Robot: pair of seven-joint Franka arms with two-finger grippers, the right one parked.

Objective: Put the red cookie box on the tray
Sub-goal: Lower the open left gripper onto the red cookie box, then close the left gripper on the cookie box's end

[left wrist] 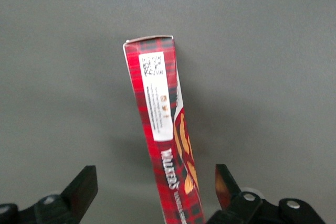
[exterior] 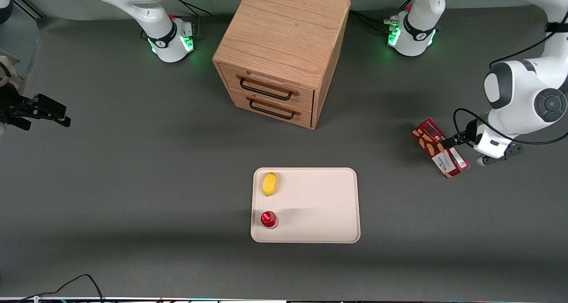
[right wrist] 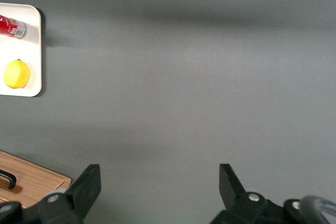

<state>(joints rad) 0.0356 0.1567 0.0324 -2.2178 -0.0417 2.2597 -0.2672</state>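
Front view: red cookie box (exterior: 440,148) on table (exterior: 133,183) toward working arm's end, well apart from tray (exterior: 319,205), which holds a lemon (exterior: 269,183) & red-capped bottle (exterior: 268,219). Left wrist view: gripper (left wrist: 155,184) over the box, jaws apart, straddling it, not clamped.

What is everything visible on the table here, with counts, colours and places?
red cookie box: one, red with tan cookie pictures and a white label, on the table toward the working arm's end, off the tray
tray: one, beige, nearer the front camera than the drawer cabinet
lemon: one, yellow, on the tray
red-capped object: one, red, on the tray, nearer the camera than the lemon
drawer cabinet: one, light wood, two drawers with dark handles
end effectors: two, black, one open, fingers either side of the red cookie box, the other at the left edge of the front view
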